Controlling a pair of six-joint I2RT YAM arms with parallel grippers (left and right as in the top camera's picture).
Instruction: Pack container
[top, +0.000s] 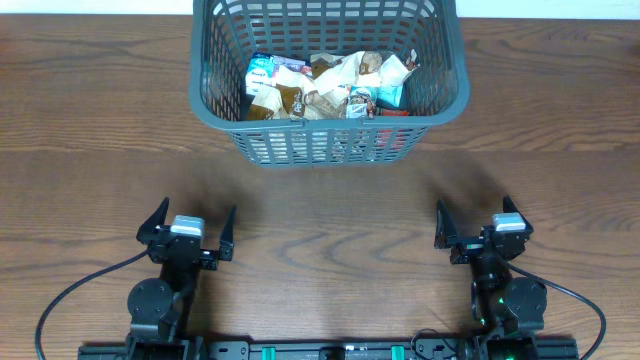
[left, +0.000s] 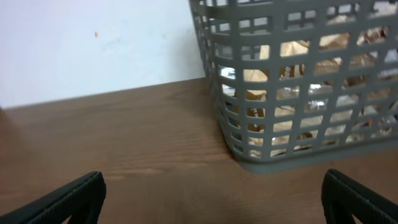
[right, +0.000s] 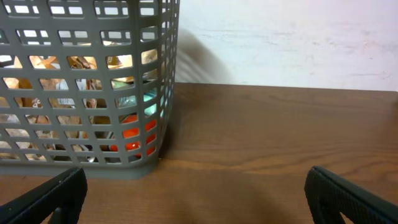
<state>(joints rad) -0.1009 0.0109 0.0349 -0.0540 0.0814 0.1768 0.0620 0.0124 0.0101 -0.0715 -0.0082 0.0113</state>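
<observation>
The dark grey lattice container (top: 215, 110) stands at the back middle of the wooden table. Several snack packets (top: 325, 85) lie inside it, brown, white, blue and red. The container also shows in the left wrist view (left: 298, 163) and in the right wrist view (right: 93, 169), with packets visible through the slots. My left gripper (top: 188, 232) is open and empty near the front left edge, well short of the container; its fingers show in the left wrist view (left: 211, 199). My right gripper (top: 478, 228) is open and empty near the front right; its fingers show in the right wrist view (right: 193, 196).
Bare wooden tabletop (top: 330, 215) lies between the grippers and the container. A white wall (right: 286, 37) stands behind the table's far edge. Black cables (top: 70, 295) run from the arm bases at the front.
</observation>
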